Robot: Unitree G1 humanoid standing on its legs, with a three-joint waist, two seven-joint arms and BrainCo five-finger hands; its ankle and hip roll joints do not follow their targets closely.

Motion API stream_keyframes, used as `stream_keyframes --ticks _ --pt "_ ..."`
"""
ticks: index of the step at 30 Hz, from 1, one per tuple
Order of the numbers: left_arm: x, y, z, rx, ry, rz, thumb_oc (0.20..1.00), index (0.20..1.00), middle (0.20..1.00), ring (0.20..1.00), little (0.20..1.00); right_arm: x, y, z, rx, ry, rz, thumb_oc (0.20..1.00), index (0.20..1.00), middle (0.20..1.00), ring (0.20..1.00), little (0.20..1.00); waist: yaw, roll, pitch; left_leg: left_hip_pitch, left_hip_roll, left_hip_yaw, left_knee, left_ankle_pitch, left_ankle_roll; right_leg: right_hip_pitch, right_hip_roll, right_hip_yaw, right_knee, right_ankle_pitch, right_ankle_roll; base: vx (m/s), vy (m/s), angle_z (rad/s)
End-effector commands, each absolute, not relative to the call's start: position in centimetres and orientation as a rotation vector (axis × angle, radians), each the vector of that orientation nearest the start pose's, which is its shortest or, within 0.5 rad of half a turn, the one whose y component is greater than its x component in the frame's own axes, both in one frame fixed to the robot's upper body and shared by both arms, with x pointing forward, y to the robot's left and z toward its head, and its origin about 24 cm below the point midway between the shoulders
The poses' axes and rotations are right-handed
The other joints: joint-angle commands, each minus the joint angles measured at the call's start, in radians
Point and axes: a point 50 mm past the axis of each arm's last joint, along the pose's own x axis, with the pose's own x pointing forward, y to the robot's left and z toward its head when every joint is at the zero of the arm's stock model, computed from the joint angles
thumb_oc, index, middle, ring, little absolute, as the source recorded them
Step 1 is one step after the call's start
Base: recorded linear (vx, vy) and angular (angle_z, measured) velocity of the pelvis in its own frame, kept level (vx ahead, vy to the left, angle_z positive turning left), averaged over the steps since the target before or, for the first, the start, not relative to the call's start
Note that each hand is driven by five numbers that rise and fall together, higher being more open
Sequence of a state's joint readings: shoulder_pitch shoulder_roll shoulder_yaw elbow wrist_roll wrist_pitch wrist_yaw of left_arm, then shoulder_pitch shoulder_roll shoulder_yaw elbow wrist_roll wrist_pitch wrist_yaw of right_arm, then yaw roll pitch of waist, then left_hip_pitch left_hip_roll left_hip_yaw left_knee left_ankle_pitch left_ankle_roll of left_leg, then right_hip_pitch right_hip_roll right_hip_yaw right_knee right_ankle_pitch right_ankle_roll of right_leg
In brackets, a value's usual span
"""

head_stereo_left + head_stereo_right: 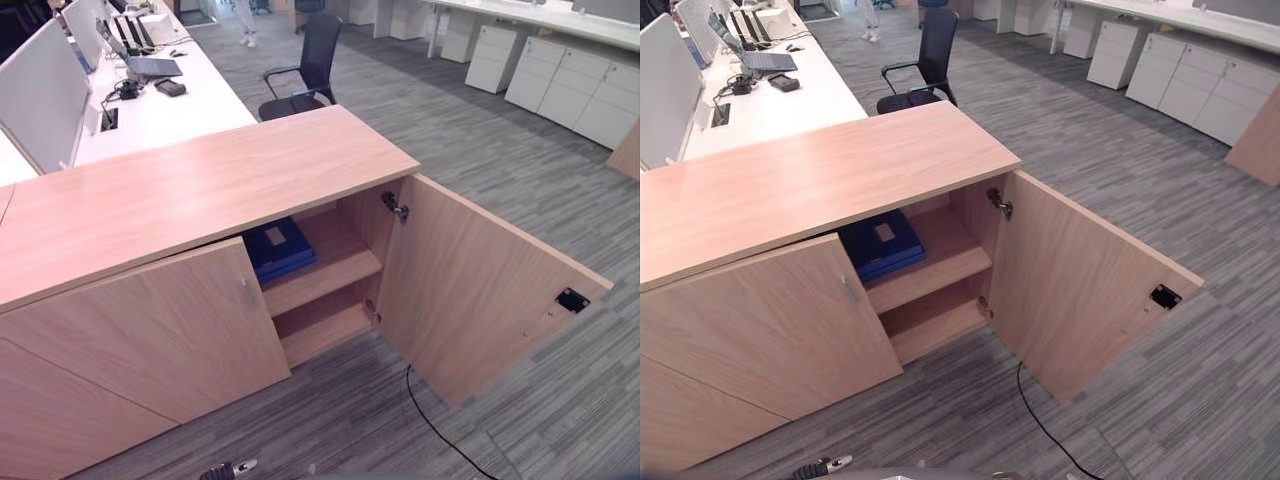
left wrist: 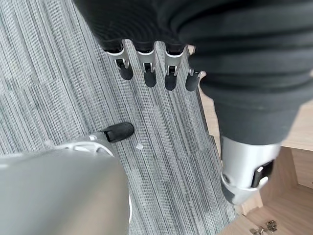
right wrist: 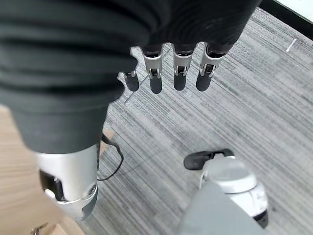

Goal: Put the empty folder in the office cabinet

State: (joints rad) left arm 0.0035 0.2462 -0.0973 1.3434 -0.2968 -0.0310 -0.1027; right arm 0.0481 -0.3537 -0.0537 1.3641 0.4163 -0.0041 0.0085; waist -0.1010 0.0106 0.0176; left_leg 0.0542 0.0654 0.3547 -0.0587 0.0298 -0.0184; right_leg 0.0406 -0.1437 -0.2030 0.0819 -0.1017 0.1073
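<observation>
Folder lay on the cabinet's upper shelf; both hands hung empty.

The blue folder [image 1: 278,248] lay flat on the upper shelf [image 1: 335,268] of the wooden cabinet [image 1: 190,185], at the left of the open bay, partly behind the closed left door [image 1: 150,335]. The right door [image 1: 470,290] stood swung wide toward the near right, with a hinge [image 1: 395,207] showing at the top of the bay. The lower shelf [image 1: 325,328] was bare. The left hand [image 2: 146,63] hung over the grey carpet [image 1: 480,150], fingers straight and relaxed, holding nothing. The right hand [image 3: 178,68] hung likewise over the carpet, fingers loose and spread, empty. Beyond the cabinet on the far left ran a white desk [image 1: 170,115] with a laptop [image 1: 150,62], and a black office chair [image 1: 305,70] stood just past the cabinet's far end. White drawer units [image 1: 575,85] lined the far right.
</observation>
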Motion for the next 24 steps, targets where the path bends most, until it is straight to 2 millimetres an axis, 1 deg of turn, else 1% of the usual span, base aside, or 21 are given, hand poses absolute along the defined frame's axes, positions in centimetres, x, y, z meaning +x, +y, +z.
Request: stream_keyframes --ticks 1,2,3,4,5,7,8,9,10,11,12,13,14,15,16,17,18,19,20,21,24 --pt "7.8 24.3 -16.3 -0.038 1.255 0.220 1.000 1.000 1.000 1.000 1.000 6.6 -30.0 -14.7 0.154 1.164 -0.641 1.000 1.000 1.000 1.000 1.000 -0.023 -0.050 -0.005 0.005 0.024 -0.058 0.024 -0.049 0.002 0.006 0.053 0.040 -0.049 0.057 -0.031 -0.01 -0.204 -0.14" --pt "8.1 24.3 -16.3 -0.043 1.245 0.227 1.000 1.000 1.000 1.000 1.000 7.1 -30.2 -14.5 0.154 1.145 -0.645 1.000 1.000 1.000 1.000 1.000 -0.024 -0.055 0.004 -0.017 0.033 -0.058 0.083 -0.063 0.002 0.006 0.057 0.047 -0.043 0.051 -0.040 -0.01 -0.205 -0.10" --pt "8.1 24.3 -16.3 -0.043 1.245 0.227 1.000 1.000 1.000 1.000 1.000 7.2 -30.2 -14.5 0.154 1.145 -0.645 1.000 1.000 1.000 1.000 1.000 -0.024 -0.055 0.004 -0.020 0.034 -0.058 0.087 -0.065 0.002 0.005 0.057 0.047 -0.042 0.051 -0.040 -0.04 -0.123 -0.15" --pt "8.5 24.3 -16.2 -0.052 1.232 0.235 1.000 1.000 1.000 1.000 1.000 7.9 -30.6 -14.2 0.150 1.120 -0.651 1.000 1.000 1.000 1.000 1.000 -0.024 -0.061 0.016 -0.046 0.043 -0.060 0.150 -0.080 0.002 0.005 0.061 0.053 -0.037 0.047 -0.050 -0.04 -0.140 -0.28" --pt "9.1 24.3 -16.1 -0.067 1.207 0.253 1.000 1.000 1.000 1.000 1.000 9.2 -31.1 -13.6 0.132 1.071 -0.645 1.000 1.000 1.000 1.000 1.000 -0.018 -0.068 0.032 -0.078 0.043 -0.080 0.233 -0.101 0.004 0.004 0.068 0.068 -0.033 0.039 -0.064 -0.05 -0.161 -0.45" --pt "10.0 24.0 -15.9 -0.093 1.168 0.270 1.000 1.000 1.000 1.000 1.000 9.8 -31.9 -13.1 0.100 1.042 -0.651 1.000 1.000 1.000 1.000 1.000 -0.004 -0.073 0.047 -0.121 0.001 -0.160 0.279 -0.116 0.009 -0.001 0.075 0.090 -0.038 0.041 -0.069 -0.03 -0.095 -0.62" --pt "9.9 24.9 -15.7 -0.099 1.159 0.298 1.000 1.000 1.000 1.000 1.000 11.2 -37.4 -9.4 0.045 0.942 -0.707 1.000 1.000 1.000 1.000 1.000 0.000 -0.083 0.045 -0.129 -0.029 -0.204 0.263 -0.117 0.005 -0.004 0.083 0.102 -0.042 0.045 -0.066 0.00 -0.059 -0.55" --pt "10.1 25.0 -15.6 -0.079 1.159 0.296 1.000 1.000 1.000 1.000 1.000 14.0 -36.2 -9.0 -0.057 0.885 -0.651 1.000 1.000 1.000 1.000 1.000 0.011 -0.086 0.046 -0.136 -0.058 -0.247 0.242 -0.116 0.012 -0.010 0.089 0.114 -0.041 0.051 -0.065 0.02 -0.035 -0.43" --pt "10.0 24.8 -15.7 -0.085 1.160 0.290 1.000 1.000 1.000 1.000 1.000 16.6 -34.2 -8.9 -0.072 0.826 -0.568 1.000 1.000 1.000 1.000 1.000 0.021 -0.083 0.048 -0.136 -0.078 -0.278 0.228 -0.116 0.016 -0.012 0.097 0.124 -0.037 0.054 -0.065 0.02 0.002 -0.42" --pt "10.0 24.8 -15.7 -0.081 1.157 0.286 1.000 1.000 1.000 1.000 1.000 16.8 -33.5 -9.1 -0.072 0.822 -0.547 1.000 1.000 1.000 1.000 1.000 0.034 -0.079 0.053 -0.160 -0.103 -0.320 0.230 -0.107 0.019 -0.018 0.105 0.136 -0.031 0.055 -0.064 0.01 0.021 -0.70" --pt "10.2 24.7 -15.6 -0.085 1.147 0.290 1.000 1.000 1.000 1.000 1.000 16.1 -33.9 -9.4 -0.052 0.845 -0.569 1.000 1.000 1.000 1.000 1.000 0.043 -0.073 0.058 -0.175 -0.129 -0.369 0.223 -0.099 0.019 -0.025 0.112 0.142 -0.021 0.055 -0.065 0.00 0.029 -0.83" --pt "10.2 24.8 -15.6 -0.090 1.141 0.303 1.000 1.000 1.000 1.000 1.000 15.7 -34.4 -9.4 -0.054 0.857 -0.590 1.000 1.000 1.000 1.000 1.000 0.046 -0.069 0.060 -0.177 -0.140 -0.396 0.213 -0.090 0.017 -0.024 0.119 0.147 -0.017 0.053 -0.065 0.00 0.045 -0.68" --pt "10.2 25.1 -15.5 -0.089 1.138 0.309 1.000 1.000 1.000 1.000 1.000 14.3 -34.9 -9.7 -0.055 0.888 -0.605 1.000 1.000 1.000 1.000 1.000 0.037 -0.062 0.056 -0.159 -0.133 -0.397 0.180 -0.081 0.022 -0.023 0.127 0.152 -0.018 0.051 -0.063 0.06 0.068 -0.40" --pt "9.6 25.8 -15.5 -0.072 1.152 0.305 1.000 1.000 1.000 1.000 1.000 12.1 -36.6 -9.6 -0.057 0.933 -0.660 1.000 1.000 1.000 1.000 1.000 0.034 -0.057 0.035 -0.118 -0.123 -0.384 0.122 -0.071 0.031 -0.018 0.134 0.158 -0.032 0.050 -0.060 0.06 0.056 -0.22" --pt "9.5 25.8 -15.5 -0.073 1.152 0.305 1.000 1.000 1.000 1.000 1.000 12.1 -36.6 -9.6 -0.058 0.933 -0.660 1.000 1.000 1.000 1.000 1.000 0.036 -0.057 0.036 -0.113 -0.122 -0.383 0.117 -0.068 0.031 -0.016 0.134 0.159 -0.033 0.051 -0.060 0.12 0.072 -0.25" --pt "8.9 26.6 -15.4 -0.037 1.175 0.300 1.000 1.000 1.000 1.000 1.000 11.1 -38.2 -8.9 -0.094 0.992 -0.694 1.000 1.000 1.000 1.000 1.000 0.038 -0.057 0.010 -0.081 -0.122 -0.392 0.059 -0.054 0.035 -0.011 0.134 0.155 -0.054 0.052 -0.058 0.13 0.082 -0.28" --pt "8.6 27.6 -15.1 -0.006 1.193 0.297 1.000 1.000 1.000 1.000 1.000 11.4 -38.9 -8.3 -0.149 1.019 -0.673 1.000 1.000 1.000 1.000 1.000 0.041 -0.054 -0.006 -0.053 -0.120 -0.389 0.013 -0.042 0.039 -0.007 0.131 0.156 -0.063 0.055 -0.051 0.14 0.094 -0.29" --pt "8.7 28.0 -15.0 0.007 1.193 0.301 1.000 1.000 1.000 1.000 1.000 11.9 -39.0 -8.1 -0.162 1.020 -0.661 1.000 1.000 1.000 1.000 1.000 0.042 -0.054 -0.008 -0.038 -0.120 -0.388 -0.009 -0.034 0.039 -0.001 0.131 0.158 -0.064 0.055 -0.049 0.07 0.055 -0.22" --pt "8.7 28.0 -15.0 0.007 1.193 0.301 1.000 1.000 1.000 1.000 1.000 11.9 -39.0 -8.1 -0.162 1.020 -0.661 1.000 1.000 1.000 1.000 1.000 0.042 -0.054 -0.008 -0.038 -0.120 -0.388 -0.010 -0.034 0.039 -0.001 0.131 0.158 -0.064 0.055 -0.049 0.05 0.042 -0.04" --pt "8.4 28.2 -15.0 0.021 1.201 0.298 1.000 1.000 1.000 1.000 1.000 12.5 -39.0 -7.9 -0.177 1.010 -0.641 1.000 1.000 1.000 1.000 1.000 0.044 -0.054 -0.015 -0.023 -0.121 -0.382 -0.028 -0.029 0.040 0.006 0.126 0.158 -0.063 0.055 -0.047 0.05 0.041 0.05" --pt "8.1 28.0 -15.1 0.022 1.204 0.295 1.000 1.000 1.000 1.000 1.000 13.4 -39.3 -7.3 -0.195 0.976 -0.635 1.000 1.000 1.000 1.000 1.000 0.046 -0.056 -0.018 -0.014 -0.124 -0.376 -0.029 -0.035 0.045 0.014 0.121 0.162 -0.063 0.057 -0.043 0.04 0.039 0.05"
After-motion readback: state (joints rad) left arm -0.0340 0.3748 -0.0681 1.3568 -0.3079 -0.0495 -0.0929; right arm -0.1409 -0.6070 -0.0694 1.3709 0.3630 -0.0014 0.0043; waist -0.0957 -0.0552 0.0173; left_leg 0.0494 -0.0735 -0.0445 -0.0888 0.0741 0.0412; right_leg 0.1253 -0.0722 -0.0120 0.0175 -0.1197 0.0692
